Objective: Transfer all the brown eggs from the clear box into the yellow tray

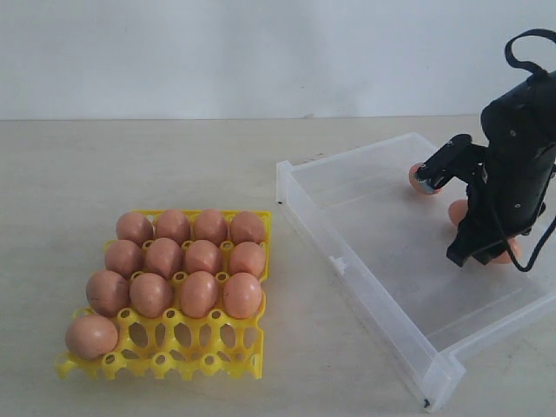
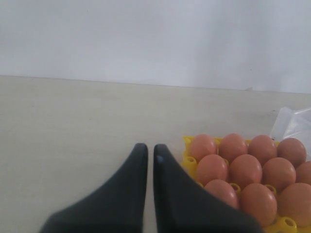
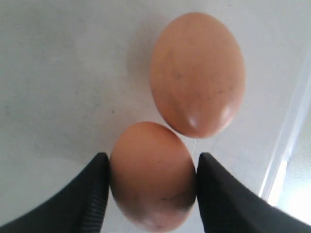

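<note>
exterior view: yellow tray [image 1: 174, 358] is set on the table [image 1: 130, 165] at left, with thirteen brown eggs [image 1: 201, 257] seated in it. the back three rows are filled, the front row is filled only at its left-end cup, and three front cups are seen open. clear box [image 1: 382, 252] is set at an angle to the right of the tray, apart from it. right arm [image 1: 512, 156] is lowered into the box toward its far right side. parts of three eggs are seen on the box floor around the arm, and which one is gripped cannot be told from this view. right wrist view: right gripper [image 3: 153, 160] is clamped on one brown egg [image 3: 150, 194], with both fingers [image 3: 90, 199] pressed against its sides. a second egg [image 3: 197, 73] is seen lying just beyond it, touching or nearly touching its top end. both are on the box floor, and the box wall is seen alongside. left wrist view: left gripper [image 2: 150, 151] is held with fingers together, only a thin slit is seen between them, and nothing is held. it is held well above the table, pointing nearly level, with a corner of the tray seen ahead and the filled cups seen next to that corner.
</note>
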`<state>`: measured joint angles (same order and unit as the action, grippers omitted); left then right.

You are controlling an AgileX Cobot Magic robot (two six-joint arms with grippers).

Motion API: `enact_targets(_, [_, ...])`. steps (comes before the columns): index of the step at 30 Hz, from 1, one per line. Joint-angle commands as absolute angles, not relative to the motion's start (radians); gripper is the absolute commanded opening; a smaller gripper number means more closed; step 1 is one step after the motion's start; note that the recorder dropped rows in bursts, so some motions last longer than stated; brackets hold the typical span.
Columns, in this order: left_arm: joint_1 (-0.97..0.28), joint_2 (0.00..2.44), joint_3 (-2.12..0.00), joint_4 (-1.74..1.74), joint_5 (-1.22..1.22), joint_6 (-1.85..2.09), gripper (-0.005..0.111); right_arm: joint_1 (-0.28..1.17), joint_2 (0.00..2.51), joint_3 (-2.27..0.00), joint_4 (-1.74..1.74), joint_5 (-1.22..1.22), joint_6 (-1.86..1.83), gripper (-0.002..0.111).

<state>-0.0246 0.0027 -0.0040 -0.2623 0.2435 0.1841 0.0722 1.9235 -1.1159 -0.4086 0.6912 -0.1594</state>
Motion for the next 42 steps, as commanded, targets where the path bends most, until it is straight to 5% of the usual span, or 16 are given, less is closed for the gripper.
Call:
enact_targets(1, [-0.032, 0.000, 0.000, -0.263, 0.232, 0.176, 0.004, 0.068, 1.907, -1.117, -0.393, 0.722, -0.144, 0.000])
enact_targets(11, [-0.032, 0.000, 0.000, -0.263, 0.232, 0.176, 0.004, 0.072, 1.692, -1.089, 0.108, 0.646, 0.000, 0.000])
enact_targets(18, [-0.032, 0.000, 0.000, -0.263, 0.232, 0.176, 0.004, 0.221, 1.396, -0.790, 0.687, 0.027, -0.178, 0.000])
enact_targets(23, [-0.032, 0.000, 0.000, -0.263, 0.232, 0.176, 0.004, 0.371, 1.250, -0.644, 0.681, -0.397, -0.182, 0.000])
enact_targets(30, [-0.032, 0.000, 0.000, -0.263, 0.232, 0.176, 0.004, 0.383, 1.220, -0.634, 0.638, -0.756, 0.126, 0.000])
enact_targets(34, [-0.032, 0.000, 0.000, -0.263, 0.232, 0.176, 0.004, 0.383, 1.220, -0.634, 0.290, -0.932, 0.612, 0.000])
enact_targets(39, [-0.032, 0.000, 0.000, -0.263, 0.232, 0.176, 0.004, 0.381, 1.222, -0.634, -0.849, -0.913, 1.125, 0.000])
enact_targets(42, [-0.032, 0.000, 0.000, -0.263, 0.234, 0.176, 0.004, 0.406, 1.292, -0.634, -1.097, -0.943, 1.356, 0.000])
